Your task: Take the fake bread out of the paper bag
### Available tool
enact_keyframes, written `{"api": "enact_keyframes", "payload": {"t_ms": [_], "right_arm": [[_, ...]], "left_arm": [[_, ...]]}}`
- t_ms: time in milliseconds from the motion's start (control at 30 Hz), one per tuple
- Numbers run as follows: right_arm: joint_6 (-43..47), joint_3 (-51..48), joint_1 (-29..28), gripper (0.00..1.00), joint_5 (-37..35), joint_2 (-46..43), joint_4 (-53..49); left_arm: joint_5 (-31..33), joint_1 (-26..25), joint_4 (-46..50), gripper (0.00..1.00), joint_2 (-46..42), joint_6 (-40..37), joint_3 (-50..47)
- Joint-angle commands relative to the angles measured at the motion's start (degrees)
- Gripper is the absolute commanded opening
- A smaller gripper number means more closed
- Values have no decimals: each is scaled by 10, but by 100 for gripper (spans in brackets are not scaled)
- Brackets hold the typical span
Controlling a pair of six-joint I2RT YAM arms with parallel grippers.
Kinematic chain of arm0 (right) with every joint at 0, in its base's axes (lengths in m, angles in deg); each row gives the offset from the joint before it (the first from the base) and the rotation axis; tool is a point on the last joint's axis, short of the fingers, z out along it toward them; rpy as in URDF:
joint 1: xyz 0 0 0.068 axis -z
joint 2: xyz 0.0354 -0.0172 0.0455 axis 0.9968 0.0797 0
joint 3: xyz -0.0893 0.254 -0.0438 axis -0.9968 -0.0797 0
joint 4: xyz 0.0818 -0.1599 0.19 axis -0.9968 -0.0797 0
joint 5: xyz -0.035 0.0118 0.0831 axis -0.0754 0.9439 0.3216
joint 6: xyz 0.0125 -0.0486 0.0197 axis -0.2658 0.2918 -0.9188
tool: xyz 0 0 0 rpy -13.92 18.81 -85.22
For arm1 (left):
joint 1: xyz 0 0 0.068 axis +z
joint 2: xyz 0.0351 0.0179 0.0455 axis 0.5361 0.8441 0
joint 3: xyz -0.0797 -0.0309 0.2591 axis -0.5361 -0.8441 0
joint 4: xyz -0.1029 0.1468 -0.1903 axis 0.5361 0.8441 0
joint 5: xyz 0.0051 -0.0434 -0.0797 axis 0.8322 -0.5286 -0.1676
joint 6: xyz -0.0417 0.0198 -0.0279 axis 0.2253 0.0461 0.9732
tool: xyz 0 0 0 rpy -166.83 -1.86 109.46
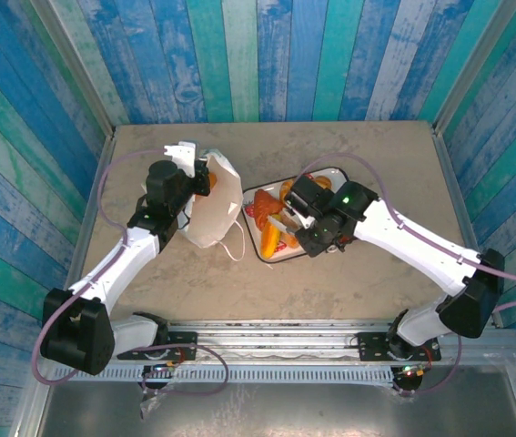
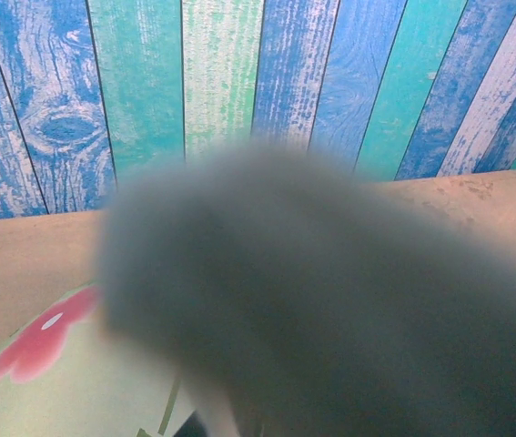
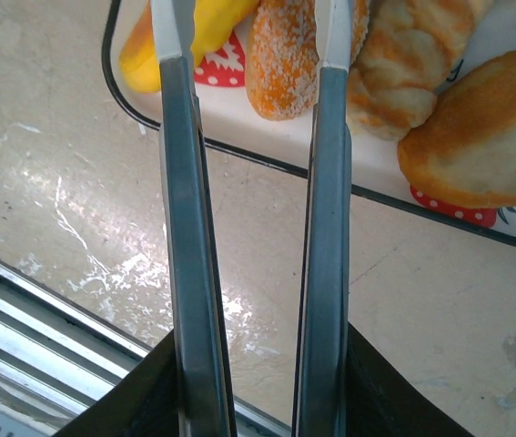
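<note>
- Blue and teal plank walls (image 1: 267, 55) on three sides. The beige surface (image 1: 367, 164) has a stone look, matte with some glare near the rail.
- paper bag (image 1: 217, 214): thin, creased white paper at 9 o'clock of the tray (image 3: 267, 141). Can't tell if it's upright or tipped. A loop handle (image 1: 236, 244) hangs at its 5 o'clock corner.
- fake bread (image 1: 280, 205): most of it is on the tray and looks like glossy hard plastic. There's a sugar-crusted orange roll (image 3: 285, 73), a pale braided loaf (image 3: 403, 73), a golden bun (image 3: 485, 137) and a yellow piece (image 3: 189, 32).
- orange piece (image 1: 210, 180): at the bag's 12 o'clock end and apparently inside the opening, so I'd call the job unfinished.
- right end effector (image 3: 253, 27): narrow gap with nothing between the fingers, over the tray's 7 o'clock edge.
- left end effector (image 1: 187, 157): closed, at the bag's 11 o'clock edge. Can't tell if it pinches paper, and its wrist view is blurred.
- Next, my read: move right to the bag for the orange piece.
  - Open wider before entering and stay clear of the handle.
  - Grip across the short axis, since the glossy shell will likely slip.
  - Left should steady the rim so the paper doesn't fold in.
</note>
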Motion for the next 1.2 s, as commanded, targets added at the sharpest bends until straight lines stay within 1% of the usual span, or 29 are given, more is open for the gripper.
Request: {"api": "enact_keyframes", "payload": {"t_ms": [0, 67, 167, 400, 533, 733, 933, 1167], "right_arm": [[-22, 28, 2, 39, 14, -22, 0], [-29, 38, 1, 39, 30, -29, 7], [-43, 57, 1, 39, 74, -43, 31], [-83, 68, 2, 41, 181, -48, 126], [-99, 84, 3, 41, 234, -21, 156], [-118, 111, 14, 40, 329, 47, 174], [-151, 128, 14, 40, 374, 105, 214], [-200, 136, 14, 41, 380, 170, 273]], "left_arm": [[-7, 0, 5, 0, -17, -7, 18], [-9, 0, 5, 0, -16, -7, 18], [-8, 0, 5, 0, -16, -6, 18], [-6, 0, 2, 0, -10, -2, 19], [-2, 0, 4, 0, -6, -3, 23], [7, 0, 5, 0, -5, -5, 31], [10, 0, 6, 0, -2, -5, 38], [9, 0, 5, 0, 0, 1, 40]]}}
